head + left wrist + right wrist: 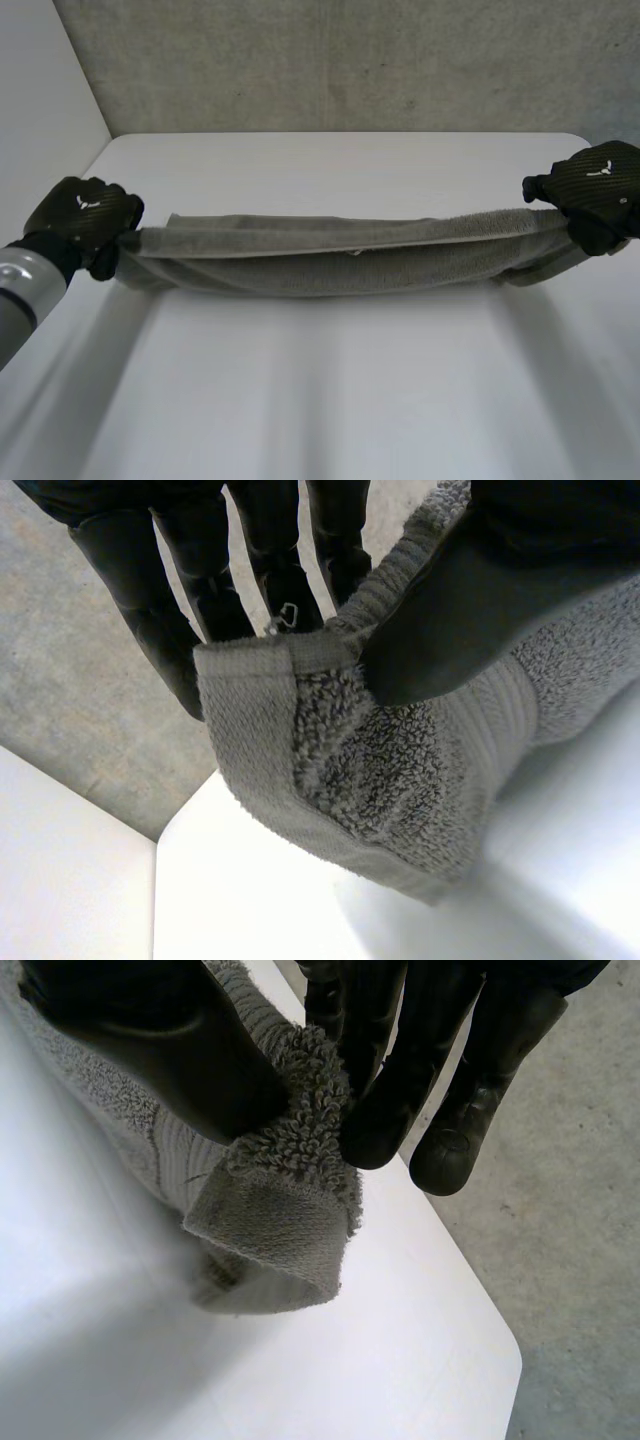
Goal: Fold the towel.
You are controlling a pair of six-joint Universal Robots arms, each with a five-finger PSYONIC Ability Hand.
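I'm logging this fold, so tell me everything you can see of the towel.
The towel is grey terry with looped pile and flat woven bands near its ends. Doubled lengthwise, it stretches across the white table, sagging in the middle. The left hand pinches one end, the right hand the other.

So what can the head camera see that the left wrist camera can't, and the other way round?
Head view: the whole grey towel stretched long between the left hand and the right hand, each gripping one end over the white table.
Left wrist view: a close look at the towel's corner, with its fluffy loops and flat woven hem, pinched between the left hand's thumb and fingers.
Both: the left hand holding the towel's end, the white table and the grey wall behind.
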